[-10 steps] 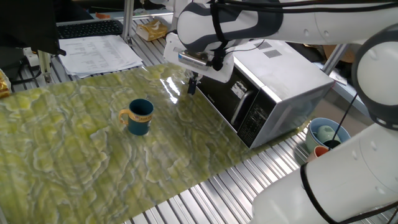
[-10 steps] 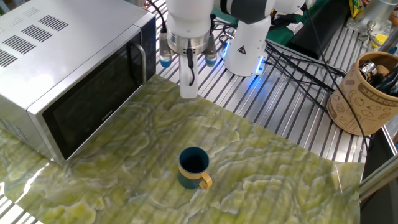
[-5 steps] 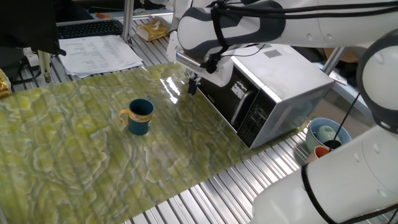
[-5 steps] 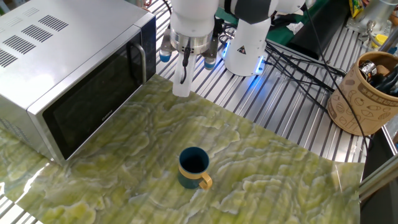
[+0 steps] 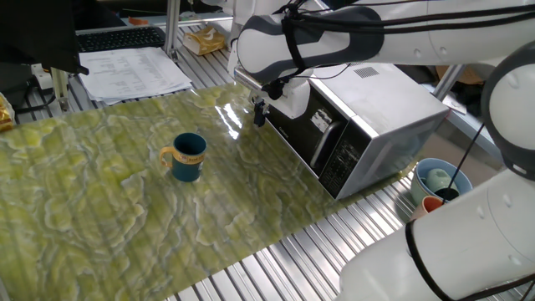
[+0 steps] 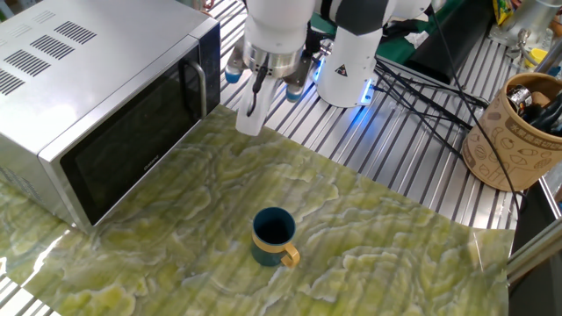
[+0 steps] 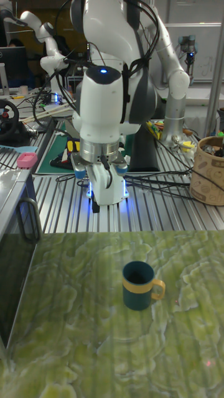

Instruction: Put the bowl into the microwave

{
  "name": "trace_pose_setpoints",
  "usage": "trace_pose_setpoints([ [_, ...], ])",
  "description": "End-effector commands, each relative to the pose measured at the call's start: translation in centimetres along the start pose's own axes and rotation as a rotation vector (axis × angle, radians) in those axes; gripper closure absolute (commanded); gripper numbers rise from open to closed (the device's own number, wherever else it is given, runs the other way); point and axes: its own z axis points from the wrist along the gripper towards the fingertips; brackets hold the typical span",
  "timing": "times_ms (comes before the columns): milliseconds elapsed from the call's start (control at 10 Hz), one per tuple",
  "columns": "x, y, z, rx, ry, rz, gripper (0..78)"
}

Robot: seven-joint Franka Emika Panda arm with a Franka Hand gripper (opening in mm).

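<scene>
The end effector [image 6: 249, 112] hangs by the microwave [image 6: 97, 105] door handle, holding nothing; its fingers look closed, though that is hard to see. The arm leans toward the door. The mug [image 6: 274, 237] stands alone on the table [image 6: 395, 263], well apart. It looks small, hard and light; grab its rim or handle.

Slatted table [image 6: 413, 189], green mat [image 6: 369, 254]
</scene>
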Motion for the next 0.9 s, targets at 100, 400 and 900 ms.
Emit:
trace_pose_setpoints([
  [100,-1.6,0.4,0.0,0.007,-0.061,0.112,77.6],
  [400,-2.8,0.5,0.3,0.003,-0.062,0.147,77.6],
  [900,-5.1,-0.1,1.5,-0.007,-0.065,0.158,77.6],
])
